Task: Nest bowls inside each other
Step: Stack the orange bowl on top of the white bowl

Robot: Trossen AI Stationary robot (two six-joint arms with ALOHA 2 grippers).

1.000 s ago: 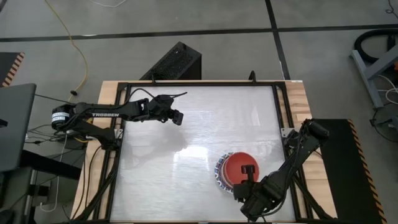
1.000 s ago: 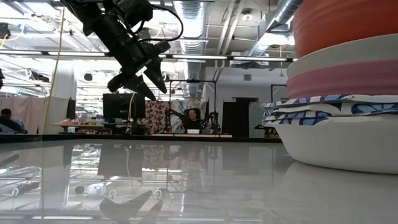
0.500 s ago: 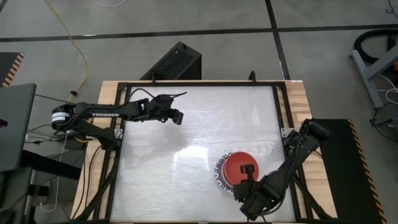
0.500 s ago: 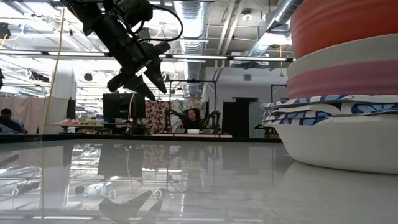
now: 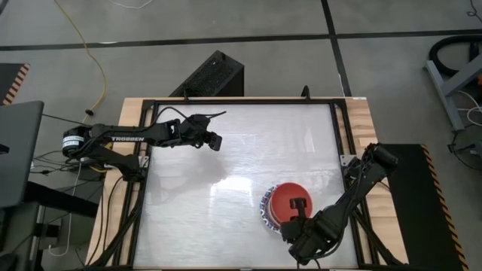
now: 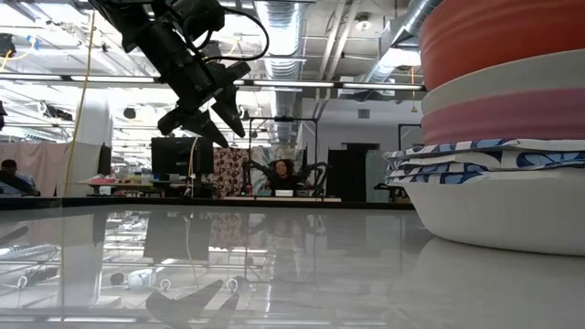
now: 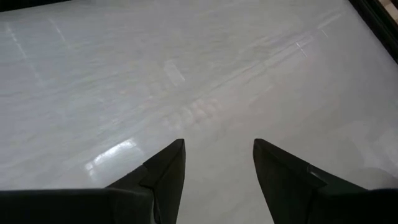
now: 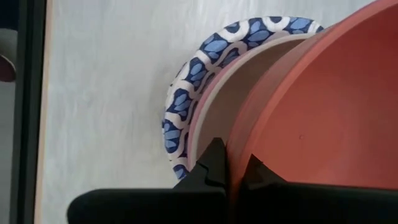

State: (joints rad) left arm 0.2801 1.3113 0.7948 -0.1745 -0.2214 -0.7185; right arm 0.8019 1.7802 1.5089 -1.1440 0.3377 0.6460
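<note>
The bowls stand nested in one stack (image 5: 276, 208) at the table's near right. In the low view, a plain white bowl (image 6: 503, 215) is at the bottom. Above it come blue-patterned rims (image 6: 457, 151), a pink bowl (image 6: 503, 114) and the red bowl (image 6: 512, 37) on top. My right gripper (image 5: 299, 206) is shut on the red bowl (image 8: 323, 112) at the stack's near side. My left gripper (image 5: 216, 141) hangs open above the bare table at the far left, holding nothing (image 7: 217, 155). My right gripper pinches the red bowl's rim (image 8: 239, 140) on the side toward the table's near edge. One finger (image 8: 256, 167) is inside the bowl and one (image 8: 214, 158) is outside. The fingers come steeply from above. The bowl stays inside the stack's top.
A black frame (image 5: 339, 143) runs round the white tabletop (image 5: 248, 150), which lies bare between the two arms. A black box (image 5: 215, 75) sits on the floor beyond the far edge. People sit at desks in the room behind (image 6: 285, 174).
</note>
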